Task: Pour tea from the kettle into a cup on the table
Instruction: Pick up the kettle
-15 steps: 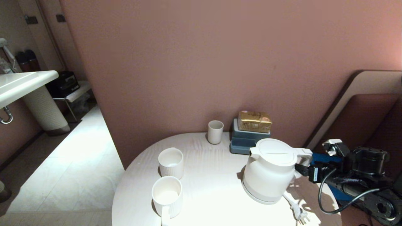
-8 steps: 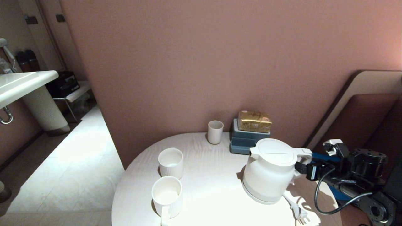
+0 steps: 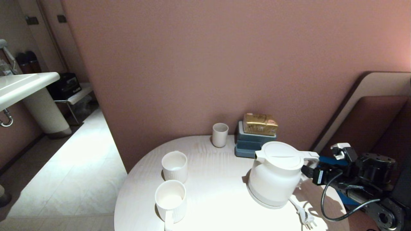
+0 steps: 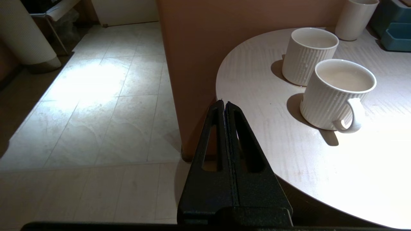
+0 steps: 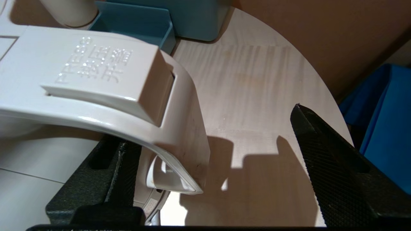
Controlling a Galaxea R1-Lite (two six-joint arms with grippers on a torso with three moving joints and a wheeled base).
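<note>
The white kettle [image 3: 274, 175] stands upright on its disc base at the right of the round table [image 3: 218, 179]. My right gripper [image 3: 310, 171] is at the kettle's handle, coming in from the right. In the right wrist view that gripper [image 5: 208, 128] is open and the handle [image 5: 179, 112] lies between its fingers, close to one finger and far from the other. Two ribbed white cups [image 3: 175, 166] [image 3: 171, 200] stand at the table's left, and a small plain cup [image 3: 220, 134] at the back. The tea is hidden. My left gripper [image 4: 224, 103] is shut and empty, off the table's left edge.
A blue box [image 3: 252, 144] with a gold packet [image 3: 260, 123] on top stands against the wall behind the kettle. The kettle's cord and plug [image 3: 305, 218] lie at the table's front right edge. A sink [image 3: 22, 86] stands far left over tiled floor.
The right arm has shifted slightly, with its gripper staying at the kettle's handle. The kettle and the cups have not moved.
</note>
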